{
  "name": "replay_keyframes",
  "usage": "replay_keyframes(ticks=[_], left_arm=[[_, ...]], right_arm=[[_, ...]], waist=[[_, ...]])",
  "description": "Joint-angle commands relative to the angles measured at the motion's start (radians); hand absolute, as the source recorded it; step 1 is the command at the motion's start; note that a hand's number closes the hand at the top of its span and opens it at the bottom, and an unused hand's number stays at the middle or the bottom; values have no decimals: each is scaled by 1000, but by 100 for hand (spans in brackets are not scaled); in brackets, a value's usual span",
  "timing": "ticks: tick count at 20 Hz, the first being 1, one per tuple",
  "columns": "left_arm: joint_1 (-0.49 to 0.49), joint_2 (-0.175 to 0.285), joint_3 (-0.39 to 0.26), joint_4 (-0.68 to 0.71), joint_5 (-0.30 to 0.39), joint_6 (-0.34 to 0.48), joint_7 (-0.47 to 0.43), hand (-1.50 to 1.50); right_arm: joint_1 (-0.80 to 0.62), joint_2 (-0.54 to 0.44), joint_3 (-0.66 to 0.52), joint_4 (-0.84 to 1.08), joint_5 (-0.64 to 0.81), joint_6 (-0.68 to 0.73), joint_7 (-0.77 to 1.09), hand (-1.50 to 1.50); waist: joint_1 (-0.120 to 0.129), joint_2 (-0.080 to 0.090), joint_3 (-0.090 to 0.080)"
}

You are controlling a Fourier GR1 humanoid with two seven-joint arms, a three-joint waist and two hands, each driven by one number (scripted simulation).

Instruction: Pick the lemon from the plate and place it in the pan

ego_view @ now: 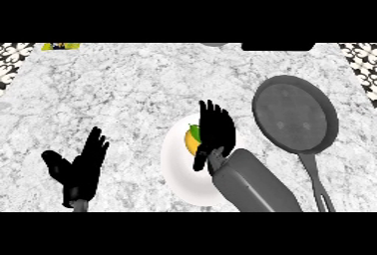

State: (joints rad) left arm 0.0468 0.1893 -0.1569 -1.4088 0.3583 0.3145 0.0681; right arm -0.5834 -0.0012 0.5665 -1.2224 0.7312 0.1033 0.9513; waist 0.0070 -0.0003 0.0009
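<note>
A yellow lemon [191,141] with a green tip lies on a white plate [179,169] at the counter's middle. My right hand [216,128] hangs over the plate with straight fingers pointing away, covering the lemon's right side; its thumb sits below the fruit. The fingers are not curled round the lemon. A dark grey pan [294,113] lies to the right of the plate, its handle running toward the lower edge. My left hand [81,167] rests open at the lower left, fingers up.
The marble counter [117,89] stretches wide to the left and back. A yellow-green object [60,46] shows at the back left edge, and a dark shape [278,47] at the back right. Patterned tiles flank both upper corners.
</note>
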Motion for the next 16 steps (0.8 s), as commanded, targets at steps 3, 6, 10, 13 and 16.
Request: replay_keyframes(ticks=[3, 6, 10, 13, 16], left_arm=[[52, -25, -5, -31, -37, -11, -11, 0], [-15, -41, 41, 64, -30, -35, -40, 0], [62, -35, 13, -41, -50, -54, -13, 0], [-9, -10, 73, 18, -30, -69, 21, 0], [18, -48, 59, -11, -62, -56, 9, 0]], right_arm=[[54, 1, 45, 10, 22, -121, -45, -150], [69, 1, 5, 65, 75, -138, -124, -150], [-2, 1, 24, 96, 58, -179, -74, -150], [-7, 1, -16, 234, 60, -210, -157, -150], [5, 1, -22, 196, 51, -184, -169, -150]], waist=[[1, 0, -1], [-3, 1, -1], [2, 1, -1], [1, 2, -1], [-1, 0, -1]])
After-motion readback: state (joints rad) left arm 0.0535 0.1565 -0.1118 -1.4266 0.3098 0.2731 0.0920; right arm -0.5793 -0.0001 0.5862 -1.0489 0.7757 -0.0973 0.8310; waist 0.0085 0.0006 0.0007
